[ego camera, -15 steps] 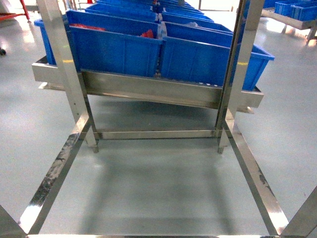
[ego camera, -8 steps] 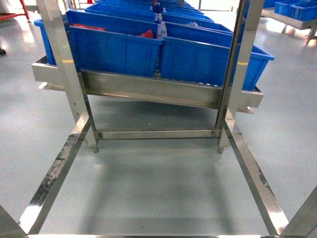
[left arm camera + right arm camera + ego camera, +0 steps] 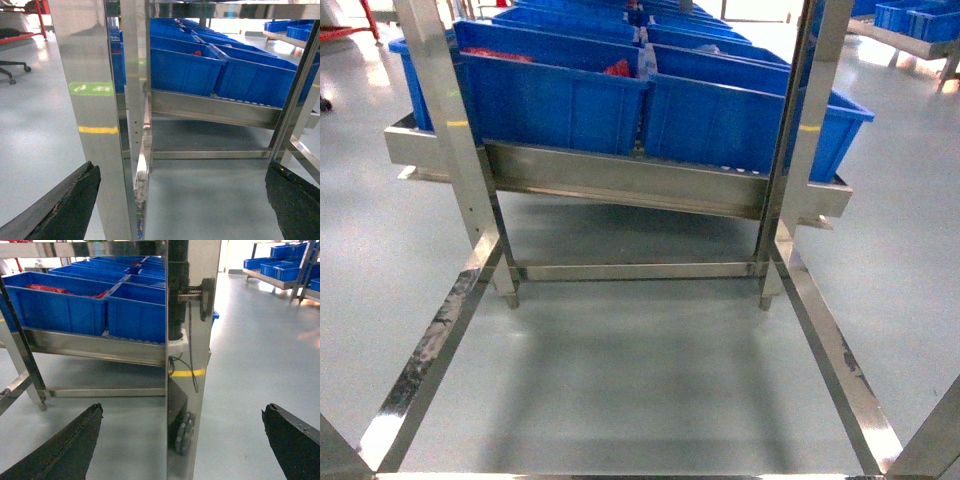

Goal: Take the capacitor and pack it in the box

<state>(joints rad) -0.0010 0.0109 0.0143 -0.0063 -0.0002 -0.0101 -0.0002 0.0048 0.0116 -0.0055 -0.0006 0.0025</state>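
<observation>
I can't see a capacitor or the pink box in any view, so where they sit is unknown to me; the likeliest source is the red contents [image 3: 618,68] showing over the rim of one blue bin [image 3: 555,95], though I can't tell what those red pieces are. If they are capacitors, I'd expect them light, rigid and a little slick, with thin leads that bend easily, so I'd pinch across the body, not the legs, and squeeze gently. The bins sit in rows on a low steel stand beyond the steel rack [image 3: 620,180], whose uprights and floor rails frame the grey floor [image 3: 640,370] ahead. My left gripper [image 3: 180,200] shows both fingers [image 3: 65,210] spread wide with nothing between them, and the right gripper [image 3: 180,445] is likewise released and empty.
</observation>
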